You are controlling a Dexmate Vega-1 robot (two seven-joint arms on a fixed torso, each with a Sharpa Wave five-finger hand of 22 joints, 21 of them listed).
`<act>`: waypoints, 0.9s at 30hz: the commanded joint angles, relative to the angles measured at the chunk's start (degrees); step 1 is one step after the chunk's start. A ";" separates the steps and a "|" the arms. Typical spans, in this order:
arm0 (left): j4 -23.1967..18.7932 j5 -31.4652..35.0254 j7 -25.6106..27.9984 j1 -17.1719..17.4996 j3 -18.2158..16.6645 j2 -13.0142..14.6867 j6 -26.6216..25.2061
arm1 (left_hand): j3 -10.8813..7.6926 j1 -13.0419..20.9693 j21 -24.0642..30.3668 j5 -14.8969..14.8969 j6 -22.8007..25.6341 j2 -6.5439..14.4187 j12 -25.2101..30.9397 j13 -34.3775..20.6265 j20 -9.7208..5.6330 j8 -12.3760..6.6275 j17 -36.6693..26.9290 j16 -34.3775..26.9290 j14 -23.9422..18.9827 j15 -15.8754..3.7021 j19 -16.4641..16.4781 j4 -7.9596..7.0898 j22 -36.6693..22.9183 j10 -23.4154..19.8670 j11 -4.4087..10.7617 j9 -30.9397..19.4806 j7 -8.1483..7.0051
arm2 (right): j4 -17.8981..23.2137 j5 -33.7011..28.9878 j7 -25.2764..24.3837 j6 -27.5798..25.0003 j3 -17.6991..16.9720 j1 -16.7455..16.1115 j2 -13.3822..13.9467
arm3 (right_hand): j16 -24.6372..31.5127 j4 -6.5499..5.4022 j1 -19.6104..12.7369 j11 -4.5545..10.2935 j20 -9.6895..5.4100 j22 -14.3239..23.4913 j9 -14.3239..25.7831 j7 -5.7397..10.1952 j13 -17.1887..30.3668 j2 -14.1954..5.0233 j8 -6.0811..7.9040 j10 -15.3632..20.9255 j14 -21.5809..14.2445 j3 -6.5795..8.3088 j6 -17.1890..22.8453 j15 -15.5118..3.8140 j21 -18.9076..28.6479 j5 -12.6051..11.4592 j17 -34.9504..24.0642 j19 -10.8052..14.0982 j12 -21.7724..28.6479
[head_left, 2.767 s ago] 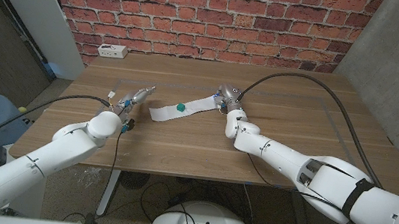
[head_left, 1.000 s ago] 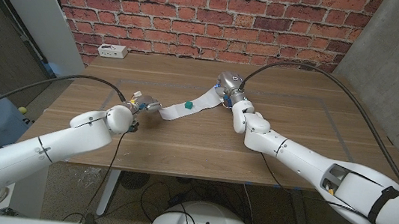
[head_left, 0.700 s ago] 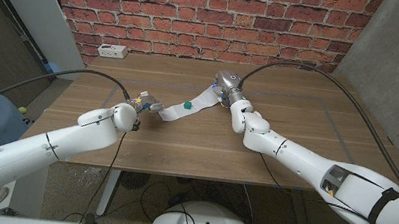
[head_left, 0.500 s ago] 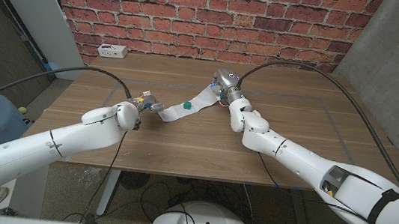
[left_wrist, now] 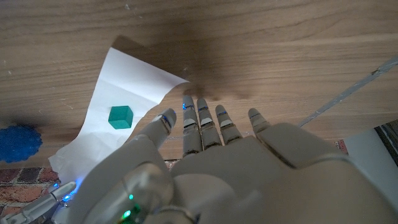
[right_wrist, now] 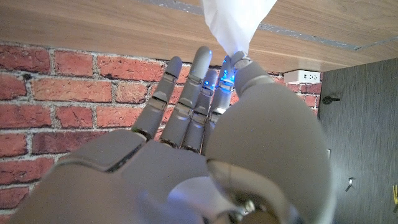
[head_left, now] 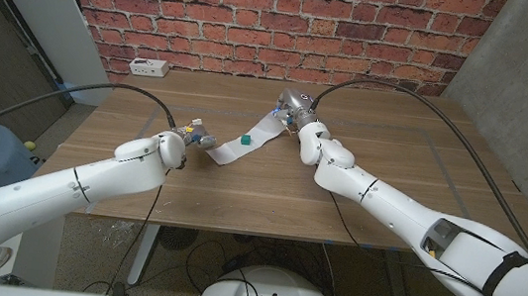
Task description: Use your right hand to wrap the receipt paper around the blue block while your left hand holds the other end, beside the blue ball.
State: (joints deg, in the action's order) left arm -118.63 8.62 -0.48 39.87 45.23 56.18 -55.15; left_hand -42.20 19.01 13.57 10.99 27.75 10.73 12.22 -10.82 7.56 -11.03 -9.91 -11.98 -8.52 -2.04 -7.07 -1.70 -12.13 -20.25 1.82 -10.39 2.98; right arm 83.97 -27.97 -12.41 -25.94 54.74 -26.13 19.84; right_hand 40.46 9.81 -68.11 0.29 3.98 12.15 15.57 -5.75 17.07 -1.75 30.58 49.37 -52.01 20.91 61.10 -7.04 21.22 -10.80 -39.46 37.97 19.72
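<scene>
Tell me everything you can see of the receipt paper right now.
The receipt paper is a thin white strip lying diagonally on the wooden table. A small teal-green block sits on its middle. The right hand pinches the far end, lifted off the table. The near end, with a square-cut corner, lies at the left hand fingertips; whether they press it is unclear. A blue ball sits beside it.

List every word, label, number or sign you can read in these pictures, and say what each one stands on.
None can be read.
The receipt paper shows a blank white face in the left wrist view.
The white power strip at the table's far edge bears no mark large enough to read.
The block is plain.
</scene>
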 commanded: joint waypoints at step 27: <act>1.38 2.24 -4.19 -4.97 5.46 -0.76 -6.23 | -1.03 0.00 0.68 -0.09 1.23 0.64 0.25 -0.04 -0.18 0.03 -0.03 0.63 -1.54 -0.97 0.82 -0.80 -0.30 -1.18 -0.11 0.00 0.55 | 10.71 30.66 15.98 -8.17 -6.78 1.30 2.44 | 4.30 -0.29 -2.12 -2.85 1.24 0.90 2.92 -2.13 2.93 -0.10 4.42 5.19 -6.12 1.75 -0.77 -2.46 3.51 -0.11 -4.45 4.28 1.59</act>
State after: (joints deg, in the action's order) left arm -117.11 10.21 -3.28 35.59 49.61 55.51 -58.20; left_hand -42.88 19.02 14.00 11.00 29.06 10.73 12.55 -10.66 7.46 -11.20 -9.86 -11.43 -9.74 -2.05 -6.56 -2.38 -12.12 -21.54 1.51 -10.26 3.47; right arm 90.04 -6.05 -1.31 -33.58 50.52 -26.25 19.48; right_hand 44.59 9.62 -69.63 -0.52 5.24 12.94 15.57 -7.62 19.72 -1.76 30.58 50.20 -57.14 22.11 60.46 -8.70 24.20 -10.62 -43.77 41.70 21.23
